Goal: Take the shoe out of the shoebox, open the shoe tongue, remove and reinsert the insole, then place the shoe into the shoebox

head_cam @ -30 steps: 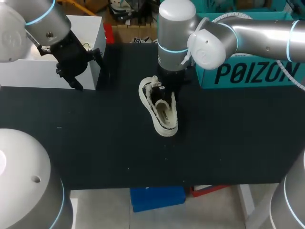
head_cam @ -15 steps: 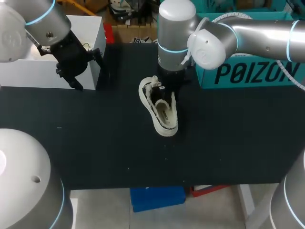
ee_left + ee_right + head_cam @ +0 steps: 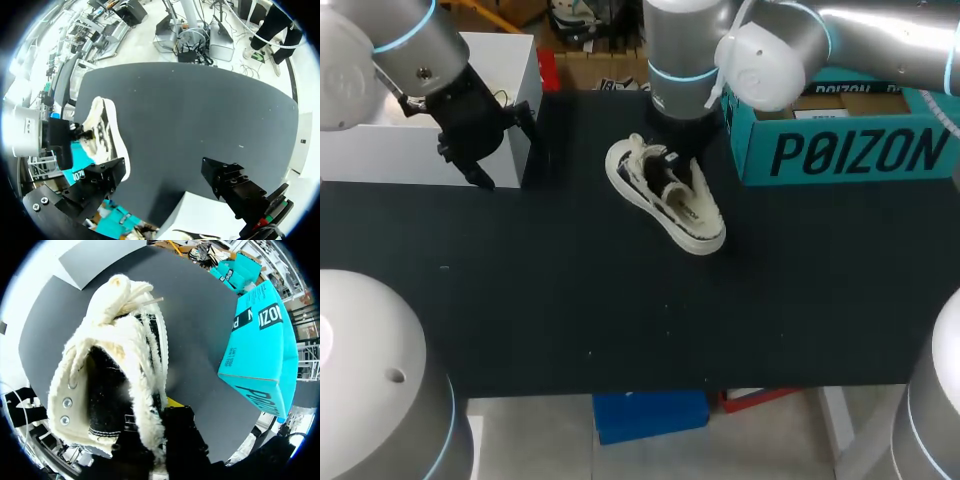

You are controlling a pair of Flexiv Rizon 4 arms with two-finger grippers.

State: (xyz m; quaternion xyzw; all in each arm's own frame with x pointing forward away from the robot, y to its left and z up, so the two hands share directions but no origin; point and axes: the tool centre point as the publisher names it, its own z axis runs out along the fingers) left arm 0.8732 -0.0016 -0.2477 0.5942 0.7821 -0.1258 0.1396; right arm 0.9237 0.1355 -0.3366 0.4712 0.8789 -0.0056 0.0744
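A cream fleece-lined shoe [image 3: 665,195] is at the middle back of the black table [image 3: 570,300], its heel pointing to the front right. My right gripper [image 3: 672,165] comes down from above and is shut on the shoe's collar near the tongue. In the right wrist view the shoe [image 3: 115,365] fills the picture, with the fleece collar pinched in the right gripper [image 3: 160,415]. The teal shoebox [image 3: 850,150] stands just right of the shoe. My left gripper [image 3: 507,148] hangs open and empty at the far left, well away from the shoe [image 3: 102,135].
A white box [image 3: 380,150] stands at the back left, right beside my left gripper. The teal shoebox [image 3: 260,350] lies open-topped at the back right edge. The black table top stretches in front of the shoe.
The right arm has drawn back and turned, and the shoe in it has swung its heel from the front toward the right, nearer the teal shoebox. The left arm has not moved.
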